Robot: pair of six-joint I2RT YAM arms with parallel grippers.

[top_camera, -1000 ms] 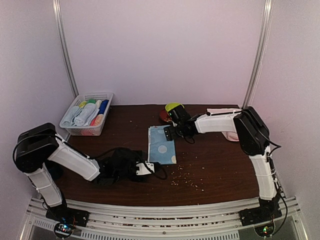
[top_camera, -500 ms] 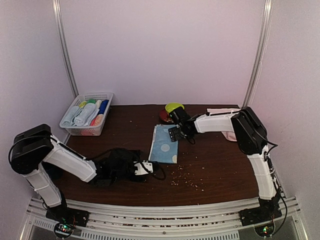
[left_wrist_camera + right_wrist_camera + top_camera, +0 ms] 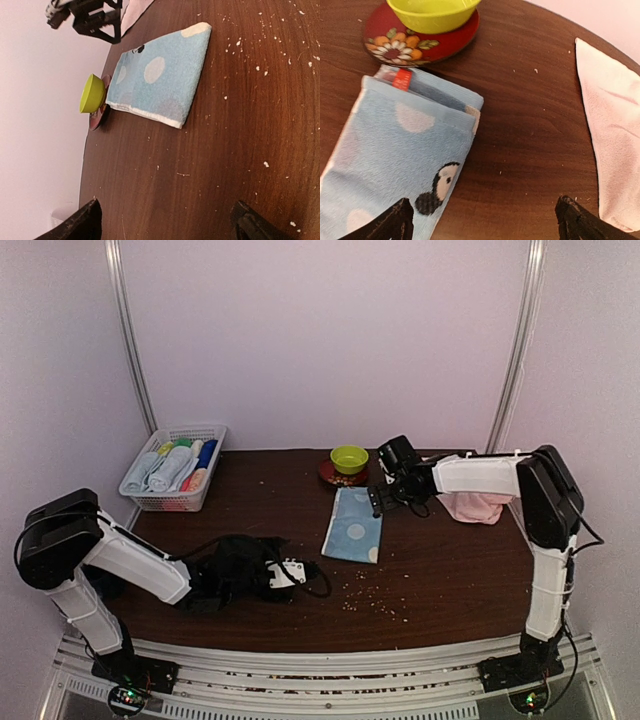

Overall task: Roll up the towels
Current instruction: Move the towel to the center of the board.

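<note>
Dark tabletop (image 3: 450, 580) carries blue towel (image 3: 353, 538) flat, edges apparently unpinned; left fingers (image 3: 82, 225), right fingers (image 3: 395, 221) spread

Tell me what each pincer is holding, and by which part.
Nothing is held. The left pincer and the right pincer both stand open; the folded light blue spotted cloth towel lies free.

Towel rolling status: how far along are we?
Done: the basket holds rolled cloths. In hand: nothing. The left gripper and right gripper are both open, the right one by the far end of the blue towel. To do: the blue towel lies folded flat and the pink towel is unrolled. Both need rolling.
</note>
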